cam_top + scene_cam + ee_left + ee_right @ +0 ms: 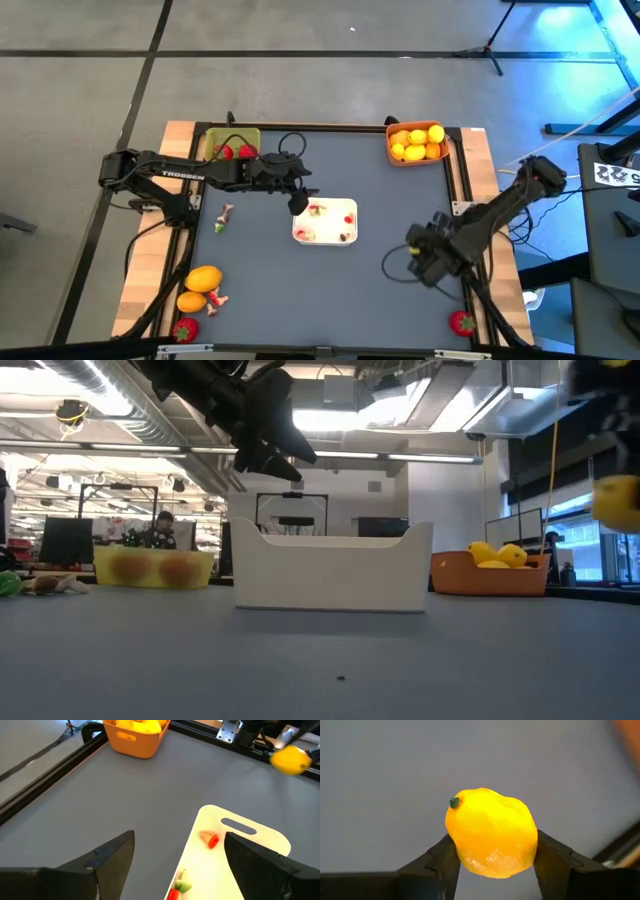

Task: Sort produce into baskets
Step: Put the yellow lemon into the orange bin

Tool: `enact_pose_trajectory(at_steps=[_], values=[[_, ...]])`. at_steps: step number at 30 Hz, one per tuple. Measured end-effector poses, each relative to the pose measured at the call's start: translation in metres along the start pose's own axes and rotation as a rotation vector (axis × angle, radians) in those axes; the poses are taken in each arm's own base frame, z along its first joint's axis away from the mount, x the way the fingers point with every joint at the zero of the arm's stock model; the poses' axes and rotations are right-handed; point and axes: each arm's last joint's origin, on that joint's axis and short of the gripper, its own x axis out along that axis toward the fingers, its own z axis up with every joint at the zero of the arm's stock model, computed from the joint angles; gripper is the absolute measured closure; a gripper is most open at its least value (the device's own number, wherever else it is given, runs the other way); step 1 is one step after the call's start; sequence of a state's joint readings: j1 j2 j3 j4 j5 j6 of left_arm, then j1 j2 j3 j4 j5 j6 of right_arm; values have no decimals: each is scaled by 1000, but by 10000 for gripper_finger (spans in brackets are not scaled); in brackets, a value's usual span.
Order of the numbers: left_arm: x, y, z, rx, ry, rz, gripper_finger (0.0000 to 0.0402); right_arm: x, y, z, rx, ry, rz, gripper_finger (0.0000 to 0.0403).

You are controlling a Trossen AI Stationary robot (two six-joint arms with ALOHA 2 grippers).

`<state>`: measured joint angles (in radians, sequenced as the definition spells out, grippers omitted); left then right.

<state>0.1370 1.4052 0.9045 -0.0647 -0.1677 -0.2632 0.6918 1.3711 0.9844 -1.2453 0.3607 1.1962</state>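
Observation:
My right gripper (492,851) is shut on a yellow lemon (491,832) over the table's right near part (413,252). The lemon also shows in the low view (618,503) and the left wrist view (290,760). My left gripper (177,845) is open and empty, above the left end of the white tray (340,236). The orange basket (417,154) at the far right holds several yellow fruits. The yellow-green basket (232,135) at the far left holds red strawberries. My right gripper pinches the lemon between its two fingers, on the lemon's two opposite sides (462,856), at its lower half. The end with the green dot (455,803) points away from the wrist. The lemon is lifted well clear of the table.
A yellow lemon (204,278), an orange fruit (191,301) and a strawberry (184,328) lie at the near left. Another strawberry (461,322) lies at the near right. Small scraps lie in the tray and at the left (222,218).

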Motion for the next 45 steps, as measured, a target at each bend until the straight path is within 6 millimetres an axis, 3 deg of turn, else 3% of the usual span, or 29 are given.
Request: enact_pose_trajectory(at_steps=[10,25,36,45], values=[[0,0,-1,-22,7,2,100,3,-61,50,133,-119,-170,203],[0,0,-1,-22,7,2,100,35,-149,122,233,-173,-294,203],[0,0,-1,-22,6,2,100,52,-209,149,373,-254,-291,203],[0,0,-1,-21,6,2,100,86,-239,162,393,-200,-281,203]])
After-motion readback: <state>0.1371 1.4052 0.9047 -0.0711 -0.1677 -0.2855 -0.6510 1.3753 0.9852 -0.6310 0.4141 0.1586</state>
